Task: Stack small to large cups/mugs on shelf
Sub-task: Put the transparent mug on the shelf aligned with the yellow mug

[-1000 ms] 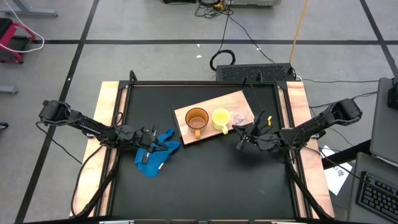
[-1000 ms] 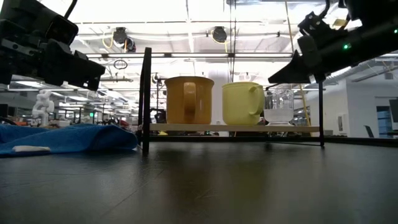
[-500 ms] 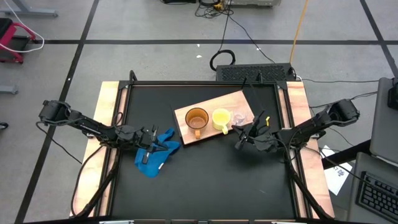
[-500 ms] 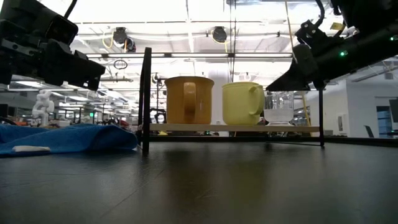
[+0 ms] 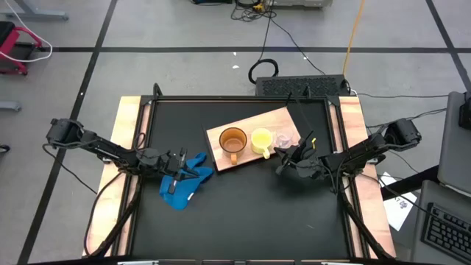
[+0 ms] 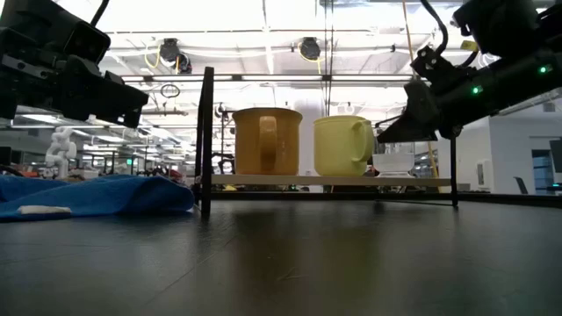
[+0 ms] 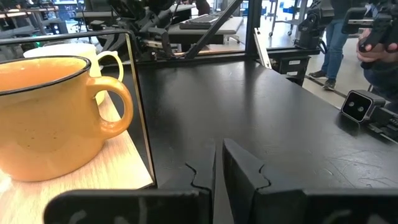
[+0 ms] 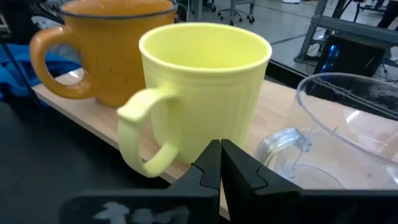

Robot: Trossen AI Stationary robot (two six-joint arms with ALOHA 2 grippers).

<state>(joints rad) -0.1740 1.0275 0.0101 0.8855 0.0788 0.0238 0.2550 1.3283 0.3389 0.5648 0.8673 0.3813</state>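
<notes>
No lettering on the yellow mug [image 8: 205,93] (right gripper [image 8: 219,163] closed, empty)

Both arms low over the table, jaws closed
Left gripper [image 5: 193,172] sits at nine o'clock; right gripper [image 5: 280,165] at three, both pointing inward.

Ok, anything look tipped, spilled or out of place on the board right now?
Nothing stands out. The orange-brown mug, yellow mug and clear cup stand upright in a row on the wood board, unstacked. The board lies askew on the table. The blue cloth lies crumpled off the board.
</notes>
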